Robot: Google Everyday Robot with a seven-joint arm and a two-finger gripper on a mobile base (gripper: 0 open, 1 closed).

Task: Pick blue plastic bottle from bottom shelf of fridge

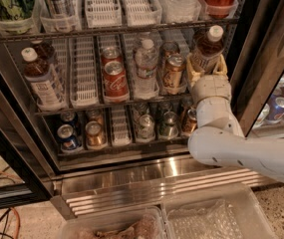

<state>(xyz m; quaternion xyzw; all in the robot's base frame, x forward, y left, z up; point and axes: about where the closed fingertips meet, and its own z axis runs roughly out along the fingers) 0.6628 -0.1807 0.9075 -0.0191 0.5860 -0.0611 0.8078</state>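
Note:
The blue plastic bottle (206, 48), with dark liquid, a white cap and a white label, is at the right end of the bottom shelf (84, 105), tilted slightly. My gripper (206, 69) reaches into the fridge (12, 133) from the lower right. Its tan fingers (193, 71) close around the bottle's lower part, and the bottle's base is hidden behind the wrist. A second bottle of the same kind (38, 78) stands at the left end of the same shelf.
Red cola cans (114, 76), a clear water bottle (145, 68) and brown cans (172, 71) share the shelf. Small cans (95, 133) fill the lower rack. The ribbed steel base (146, 183) and plastic bins (216, 218) lie below. A door frame (266, 59) stands right.

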